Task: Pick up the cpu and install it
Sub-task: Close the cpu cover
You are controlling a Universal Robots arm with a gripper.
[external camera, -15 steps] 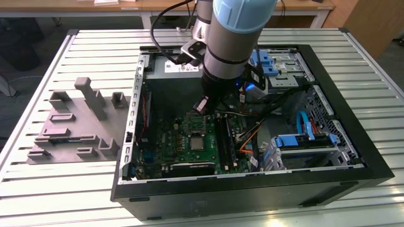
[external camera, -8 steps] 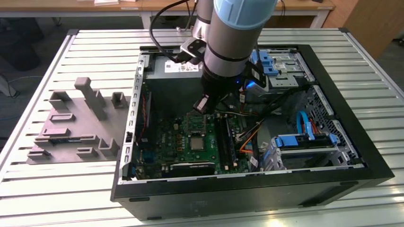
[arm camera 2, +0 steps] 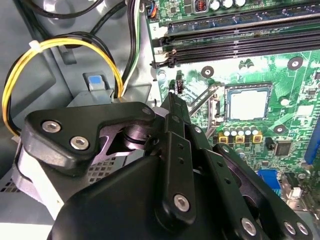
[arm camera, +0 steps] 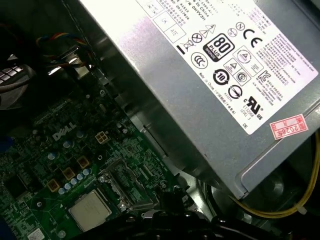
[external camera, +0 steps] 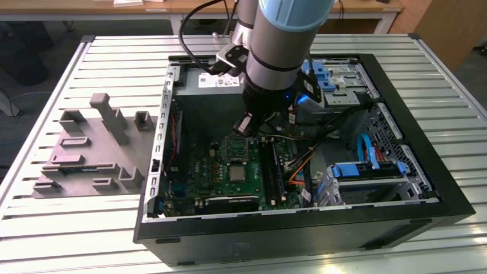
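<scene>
From my remote seat, the exterior view is evenly lit from above, with the ribbed pale metal surface (external camera: 91, 217) bright and the inside of the open black computer case (external camera: 426, 188) dim and shadowed. In the second wrist view, the black jointed claw (arm camera 2: 172, 107) sits crisp and in focus up close, and the green motherboard (arm camera 2: 280, 75) behind is sharp. In the first wrist view, the silver power supply box (arm camera: 200, 90) catches mild glare.

cpu (arm camera 2: 248, 105) uncovered, power supply (arm camera: 210, 85) beside
</scene>
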